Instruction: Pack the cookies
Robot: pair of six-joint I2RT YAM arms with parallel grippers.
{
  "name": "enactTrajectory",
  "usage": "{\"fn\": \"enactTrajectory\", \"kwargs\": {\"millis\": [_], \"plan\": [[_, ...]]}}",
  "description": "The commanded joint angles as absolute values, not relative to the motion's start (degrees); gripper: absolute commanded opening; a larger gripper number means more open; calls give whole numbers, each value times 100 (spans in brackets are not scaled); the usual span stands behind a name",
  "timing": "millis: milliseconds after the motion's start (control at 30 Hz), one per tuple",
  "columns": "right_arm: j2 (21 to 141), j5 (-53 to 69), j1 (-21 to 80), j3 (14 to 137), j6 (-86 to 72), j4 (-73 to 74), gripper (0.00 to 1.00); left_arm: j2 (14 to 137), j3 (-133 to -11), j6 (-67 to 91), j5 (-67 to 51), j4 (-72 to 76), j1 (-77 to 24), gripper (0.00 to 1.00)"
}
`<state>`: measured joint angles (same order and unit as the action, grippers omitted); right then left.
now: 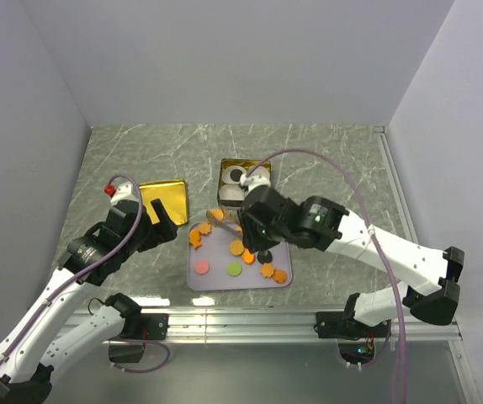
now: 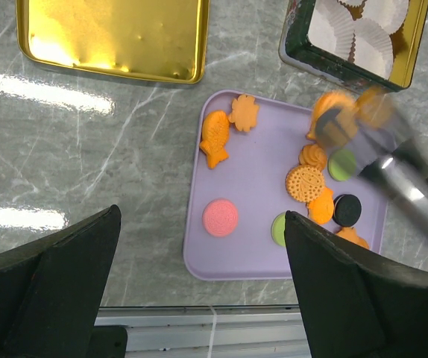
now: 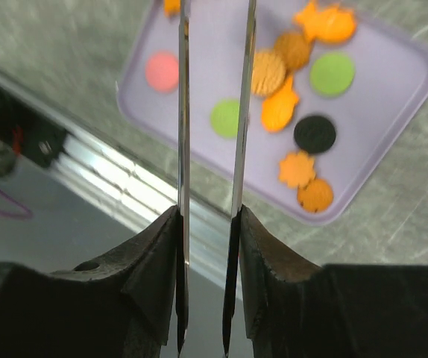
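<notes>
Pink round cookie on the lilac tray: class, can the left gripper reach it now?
Probably yes: the pink round cookie lies alone and uncovered below the open left gripper; the metal tongs hang over the opposite side of the lilac tray.

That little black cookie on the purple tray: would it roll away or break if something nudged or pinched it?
Rolling seems unlikely: the black cookie lies flat on the purple tray. It looks small, thin and stiff, so probably light, and apt to slide on the smooth tray when nudged. A hard pinch on its thin edge might chip it.
</notes>
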<state>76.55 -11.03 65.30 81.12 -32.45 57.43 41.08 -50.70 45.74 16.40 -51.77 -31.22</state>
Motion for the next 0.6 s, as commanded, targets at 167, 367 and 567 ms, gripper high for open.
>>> {"fn": "enactTrajectory", "kwargs": {"millis": [167,367,567], "plan": [[7892,-739,5204,9236,-2769,5467,29,4060,-5159,4526,1617,-5010,-3146,97],[8542,-809,4536,9905,-2470,5616,28,4113,-5168,4526,1617,-5027,-3147,97],[9000,-485,3763,9739,-2461,5432,25,4166,-5159,4544,1652,-5036,-3146,97]]}}
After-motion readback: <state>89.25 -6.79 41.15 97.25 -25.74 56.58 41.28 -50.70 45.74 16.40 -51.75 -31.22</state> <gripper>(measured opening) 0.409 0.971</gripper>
